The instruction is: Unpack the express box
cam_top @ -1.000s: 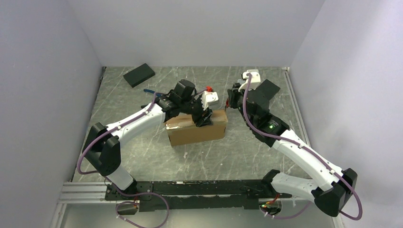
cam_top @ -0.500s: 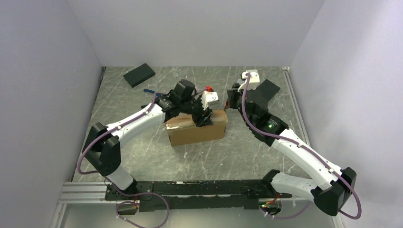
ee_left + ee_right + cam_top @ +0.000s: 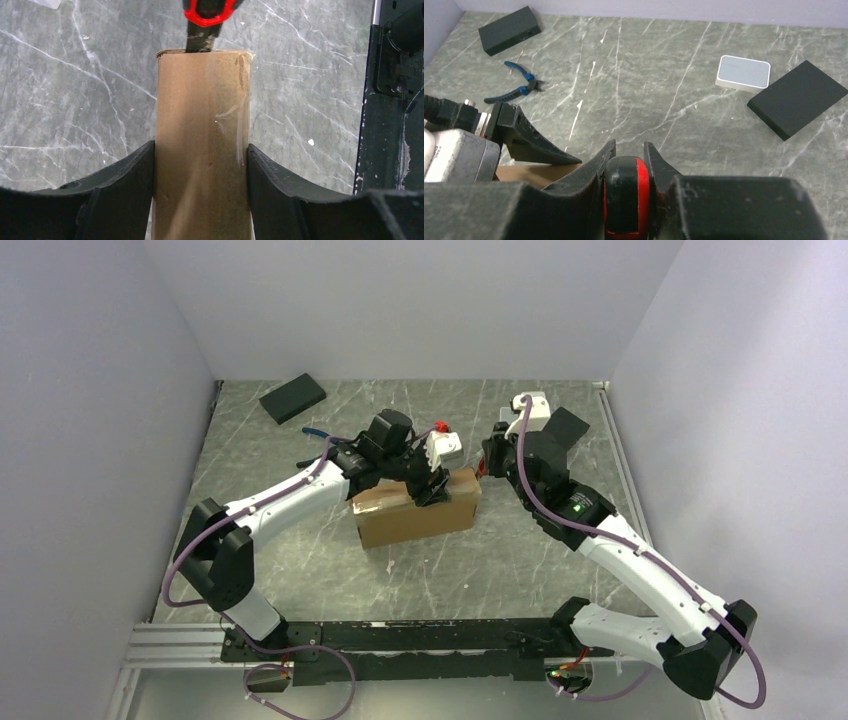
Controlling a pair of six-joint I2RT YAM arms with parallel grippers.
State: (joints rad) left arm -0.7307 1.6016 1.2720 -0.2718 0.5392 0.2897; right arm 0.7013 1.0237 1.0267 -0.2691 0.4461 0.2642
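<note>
The left hand (image 3: 200, 155) is closed across the short width of the plain brown cardboard express box (image 3: 405, 518). The box stands mid-worktop, with its long axis roughly parallel to the near edge and its right end angled slightly toward the far edge. At that end the right hand (image 3: 628, 152) is clamped on a red-and-black tool handle (image 3: 626, 197), whose tip appears to touch the box.

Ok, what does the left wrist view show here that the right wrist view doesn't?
Only the left wrist: the express box along its length, clear tape on it, clamped by the left gripper. Only the right wrist: the right gripper shut on the red-and-black tool, blue pliers, a white-grey case and two black blocks. Both: the tool at the box's end, some cardboard, the left gripper and the marble table.
</note>
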